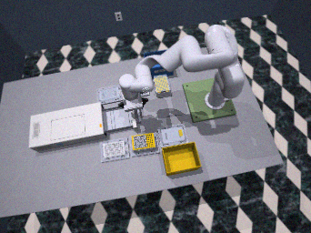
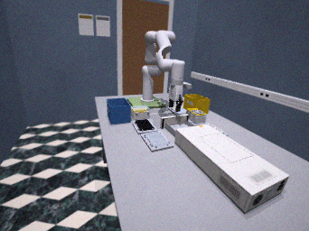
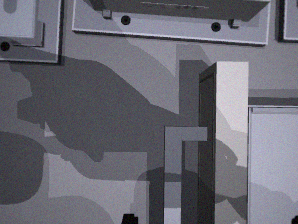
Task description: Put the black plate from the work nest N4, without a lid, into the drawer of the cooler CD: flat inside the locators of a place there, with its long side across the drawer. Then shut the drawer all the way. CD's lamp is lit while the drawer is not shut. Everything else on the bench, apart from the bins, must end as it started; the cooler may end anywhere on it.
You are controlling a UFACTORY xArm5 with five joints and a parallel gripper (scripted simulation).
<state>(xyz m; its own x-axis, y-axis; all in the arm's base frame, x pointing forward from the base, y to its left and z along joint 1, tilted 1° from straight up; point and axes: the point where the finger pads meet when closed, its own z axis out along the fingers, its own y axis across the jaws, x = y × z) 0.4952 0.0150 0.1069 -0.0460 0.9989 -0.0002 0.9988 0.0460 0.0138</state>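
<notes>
The black plate (image 2: 145, 125) sits flat in its nest beside the open drawer; the arm hides it in the top view. The white cooler (image 1: 86, 113) (image 2: 235, 164) lies at the left in the top view. Its drawer (image 1: 119, 120) (image 3: 275, 150) is pulled out, with no plate visible in it. The orange lamp (image 1: 101, 126) (image 2: 201, 126) is lit. My gripper (image 1: 134, 106) (image 2: 175, 106) (image 3: 212, 219) is open and empty, over the drawer's front end. The drawer's front panel (image 3: 232, 100) and handle (image 3: 173, 160) show between the finger lines in the wrist view; the exact height is unclear.
An empty-looking clear nest (image 1: 110, 94) (image 2: 157, 141) lies beside the drawer. A yellow-and-white box (image 1: 162, 86) and a blue bin (image 1: 159, 70) (image 2: 118, 111) stand behind. Across the drawer are a white plate (image 1: 115, 150), a yellow rack (image 1: 144, 141), a labelled nest (image 1: 173, 135) and a yellow bin (image 1: 182, 160).
</notes>
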